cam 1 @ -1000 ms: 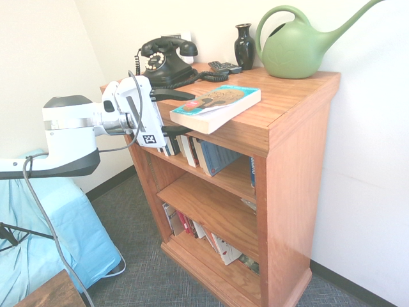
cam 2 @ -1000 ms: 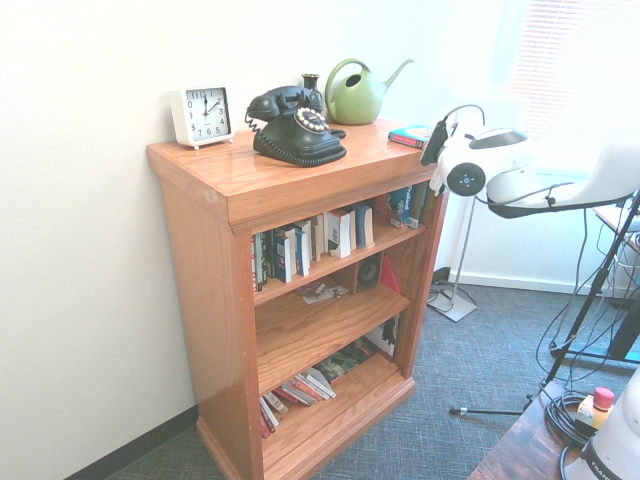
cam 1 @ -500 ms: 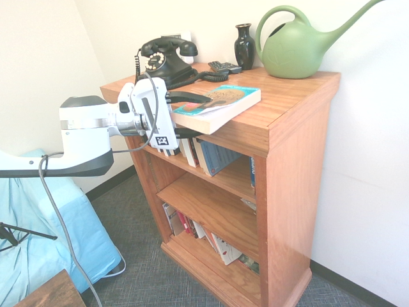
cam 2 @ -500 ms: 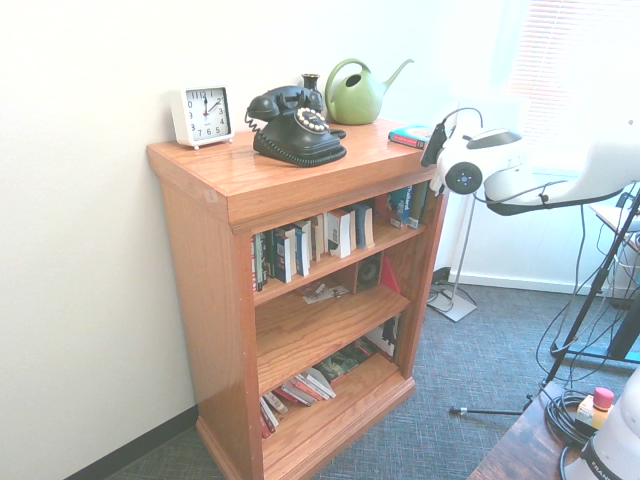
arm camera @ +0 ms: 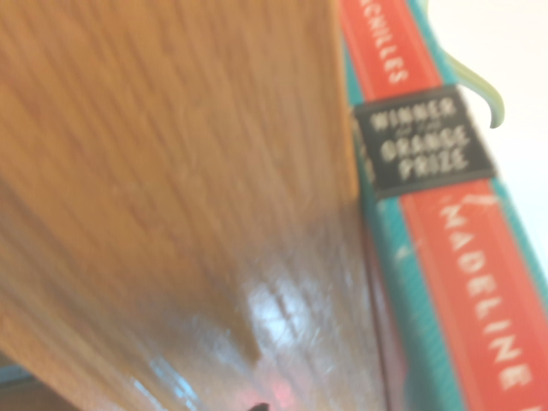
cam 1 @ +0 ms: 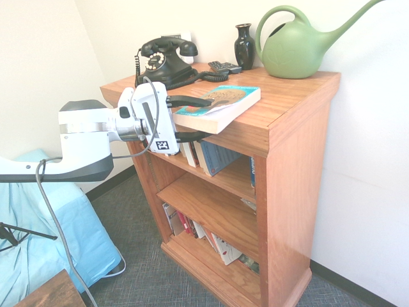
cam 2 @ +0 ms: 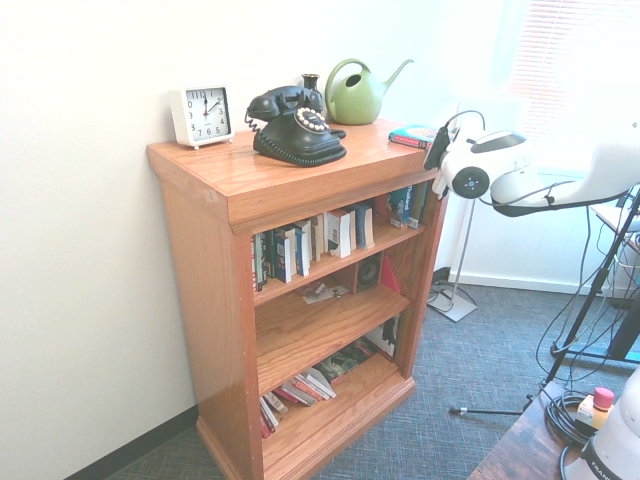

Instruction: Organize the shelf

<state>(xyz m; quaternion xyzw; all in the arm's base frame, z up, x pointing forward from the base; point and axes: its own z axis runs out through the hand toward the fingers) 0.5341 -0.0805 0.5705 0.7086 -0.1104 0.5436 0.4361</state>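
Note:
The shelf [cam 1: 291, 166] is a reddish-orange wooden bookcase [cam 2: 205, 270] with three tiers holding books. A teal paperback with a red spine [cam 1: 220, 105] lies flat on its top, one end overhanging the front edge; it also shows at the top's far corner [cam 2: 410, 136] and close up as a spine [arm camera: 437, 214] beside the wood. My gripper [cam 1: 195, 119] points sideways at that overhanging end. It is open, one dark finger above the book and one below it, under the top's lip. From the other side the gripper [cam 2: 436, 152] sits at the shelf's corner.
On the shelf top stand a black rotary phone [cam 1: 165, 59], a dark vase [cam 1: 244, 46], a green watering can [cam 1: 297, 48], a remote [cam 1: 223, 66] and a white clock [cam 2: 203, 115]. Upright books [cam 1: 208, 157] fill the upper tier. A blue-covered object [cam 1: 57, 236] lies below the arm.
My gripper has moved right and slightly down toward the shelf; its fingers now straddle the overhanging end of the teal book, which has not moved.

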